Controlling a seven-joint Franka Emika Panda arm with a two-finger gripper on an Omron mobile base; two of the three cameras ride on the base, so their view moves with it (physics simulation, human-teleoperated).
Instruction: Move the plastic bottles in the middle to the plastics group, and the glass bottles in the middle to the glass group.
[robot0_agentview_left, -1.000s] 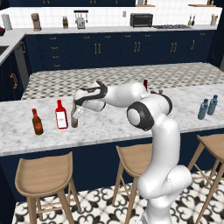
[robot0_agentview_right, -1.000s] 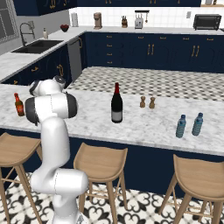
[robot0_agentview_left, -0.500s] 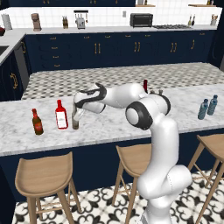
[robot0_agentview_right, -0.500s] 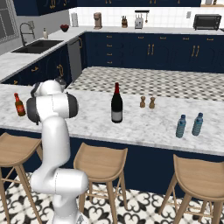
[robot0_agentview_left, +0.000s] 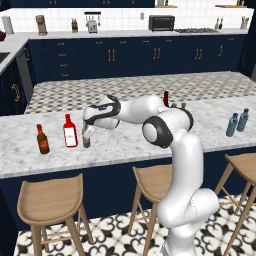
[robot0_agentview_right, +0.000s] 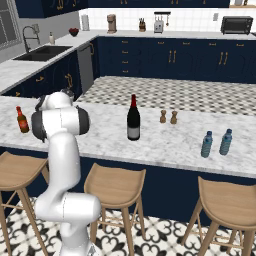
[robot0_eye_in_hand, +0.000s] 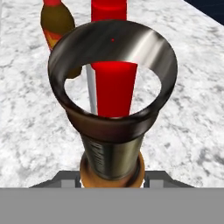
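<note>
Slim amber-brown glass bottle (robot0_agentview_left: 86, 141) sits pinched in my closed gripper (robot0_agentview_left: 88, 134) just beside the flat red bottle (robot0_agentview_left: 70, 133) – nearly delivered, I judge – while the tall dark wine bottle (robot0_agentview_right: 133, 120) waits mid-counter.

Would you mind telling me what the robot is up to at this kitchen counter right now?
The robot is sorting bottles on the marble counter. Its gripper is shut on the small amber bottle, holding it upright next to the flat red bottle and the brown bottle with a red label at the left end. The tall wine bottle stands in the middle of the counter, and two blue plastic bottles stand side by side at the right end.
</note>
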